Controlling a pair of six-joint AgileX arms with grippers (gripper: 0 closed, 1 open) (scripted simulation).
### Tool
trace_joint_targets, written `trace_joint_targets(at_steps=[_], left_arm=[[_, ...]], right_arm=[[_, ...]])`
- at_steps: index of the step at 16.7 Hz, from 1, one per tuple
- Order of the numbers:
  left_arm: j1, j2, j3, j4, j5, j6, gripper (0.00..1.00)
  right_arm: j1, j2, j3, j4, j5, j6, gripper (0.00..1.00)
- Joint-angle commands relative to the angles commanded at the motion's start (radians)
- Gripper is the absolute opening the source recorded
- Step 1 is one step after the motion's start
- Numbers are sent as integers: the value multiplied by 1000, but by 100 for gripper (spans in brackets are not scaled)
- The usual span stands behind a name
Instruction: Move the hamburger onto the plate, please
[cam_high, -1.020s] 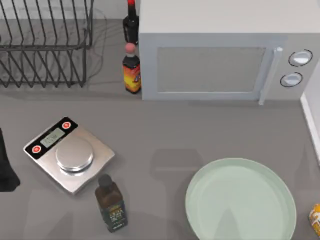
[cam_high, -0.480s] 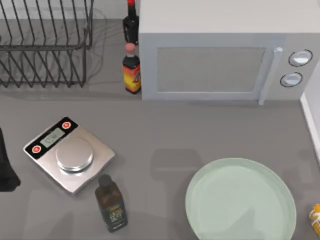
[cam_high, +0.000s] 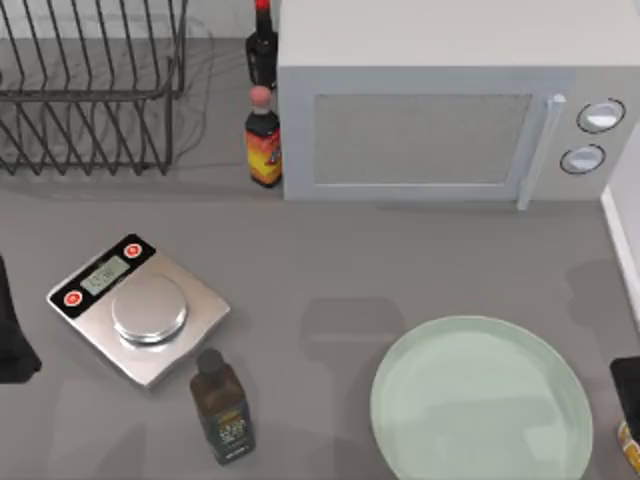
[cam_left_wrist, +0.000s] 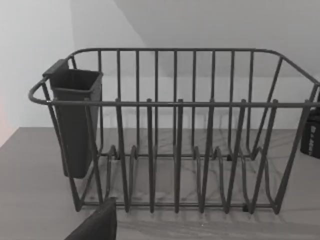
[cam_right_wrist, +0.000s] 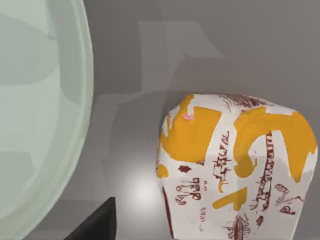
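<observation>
Top view: the right gripper (cam_high: 628, 378) enters as a dark shape at the right edge of the table, just above the hamburger (cam_high: 630, 446); I cannot tell if its fingers are apart or together. The hamburger is a small orange-yellow lump at the right edge, just beside the rim of the plate (cam_high: 400, 360) and not on it. In the right wrist view the hamburger (cam_right_wrist: 235, 165) is wrapped in white paper with orange and dark red print, and it lies on the grey table (cam_right_wrist: 150, 60) near the pale mint-green plate (cam_right_wrist: 45, 110).

The left arm (cam_high: 12, 335) is parked at the left edge of the table, and its gripper's state I cannot tell. Its wrist camera faces the wire dish rack (cam_left_wrist: 175, 150).

To the left of the plate stand a dark bottle (cam_high: 222, 408) and a kitchen scale (cam_high: 135, 310). A microwave (cam_high: 440, 110) is at the back.
</observation>
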Motion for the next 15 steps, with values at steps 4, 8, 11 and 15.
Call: trace_joint_targets(at_steps=[4, 8, 11, 15], left_arm=[[0, 0, 0, 0, 0, 0, 100], [0, 0, 0, 0, 0, 0, 100], [0, 0, 0, 0, 0, 0, 100], [0, 0, 0, 0, 0, 0, 100]], right_arm=[[23, 121, 81, -88, -1, 13, 100], [24, 126, 84, -92, -1, 13, 100], [21, 133, 72, -74, -1, 12, 100], [24, 210, -2, 81, -1, 14, 100]])
